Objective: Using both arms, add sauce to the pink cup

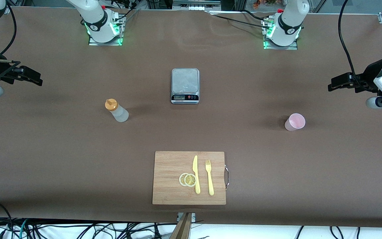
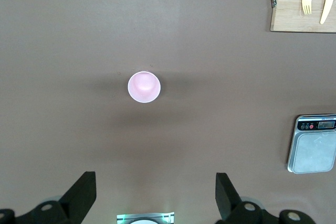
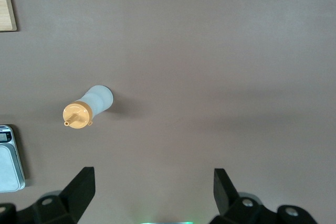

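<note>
Nearest the front camera: wooden cutting board (image 1: 171, 179) carrying two lemon slices (image 1: 188, 179), a yellow plastic knife (image 1: 196, 174) and a yellow plastic fork (image 1: 209, 177).

Farther back: pink cup (image 1: 295, 121) upright toward the left arm's end of the counter (image 1: 61, 159); sauce bottle (image 1: 116, 110) upright toward the right arm's end.

Farther still, mid-counter: grey kitchen scale (image 1: 185, 85).

Left gripper (image 2: 152, 195) hangs above the counter's end, fingers wide, empty. Right gripper (image 3: 152, 192) likewise at its end, fingers wide, empty.
</note>
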Action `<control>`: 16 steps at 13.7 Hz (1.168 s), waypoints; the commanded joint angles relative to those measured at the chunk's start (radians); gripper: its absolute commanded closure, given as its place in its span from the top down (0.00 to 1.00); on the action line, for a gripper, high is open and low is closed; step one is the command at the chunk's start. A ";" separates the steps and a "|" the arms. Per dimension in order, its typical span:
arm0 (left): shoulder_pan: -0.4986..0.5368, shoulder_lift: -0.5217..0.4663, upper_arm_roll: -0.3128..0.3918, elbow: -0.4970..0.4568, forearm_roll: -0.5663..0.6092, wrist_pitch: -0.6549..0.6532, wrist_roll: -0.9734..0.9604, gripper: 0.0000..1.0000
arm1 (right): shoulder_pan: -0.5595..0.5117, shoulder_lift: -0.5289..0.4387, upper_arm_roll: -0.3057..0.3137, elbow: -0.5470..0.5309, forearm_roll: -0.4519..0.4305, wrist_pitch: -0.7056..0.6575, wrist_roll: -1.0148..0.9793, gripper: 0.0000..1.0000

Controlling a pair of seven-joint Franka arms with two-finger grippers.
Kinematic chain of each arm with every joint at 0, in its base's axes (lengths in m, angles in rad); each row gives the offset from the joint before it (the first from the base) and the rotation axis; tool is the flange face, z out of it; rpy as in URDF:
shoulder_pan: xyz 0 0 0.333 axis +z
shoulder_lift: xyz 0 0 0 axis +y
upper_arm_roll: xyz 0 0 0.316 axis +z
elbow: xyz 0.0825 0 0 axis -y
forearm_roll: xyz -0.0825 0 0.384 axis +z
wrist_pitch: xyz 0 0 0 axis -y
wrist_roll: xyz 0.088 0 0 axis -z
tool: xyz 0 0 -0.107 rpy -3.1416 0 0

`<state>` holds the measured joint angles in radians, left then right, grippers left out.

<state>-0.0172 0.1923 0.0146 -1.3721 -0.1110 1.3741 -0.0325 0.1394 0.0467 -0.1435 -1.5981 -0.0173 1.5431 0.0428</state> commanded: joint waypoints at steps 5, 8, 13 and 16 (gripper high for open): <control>0.002 0.007 -0.016 0.005 0.021 -0.010 -0.010 1.00 | 0.002 0.002 0.001 0.010 -0.001 -0.012 -0.004 1.00; -0.001 0.007 -0.016 0.005 0.021 -0.009 -0.011 1.00 | 0.002 0.002 0.001 0.009 -0.001 -0.012 -0.004 1.00; -0.001 0.007 -0.016 0.005 0.021 -0.009 -0.011 1.00 | 0.002 0.002 0.001 0.010 -0.001 -0.012 -0.004 1.00; -0.003 0.007 -0.016 0.005 0.021 -0.009 -0.011 1.00 | 0.002 0.002 0.001 0.009 -0.001 -0.012 -0.004 1.00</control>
<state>-0.0180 0.2015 0.0028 -1.3724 -0.1109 1.3740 -0.0327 0.1394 0.0471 -0.1435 -1.5981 -0.0173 1.5430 0.0428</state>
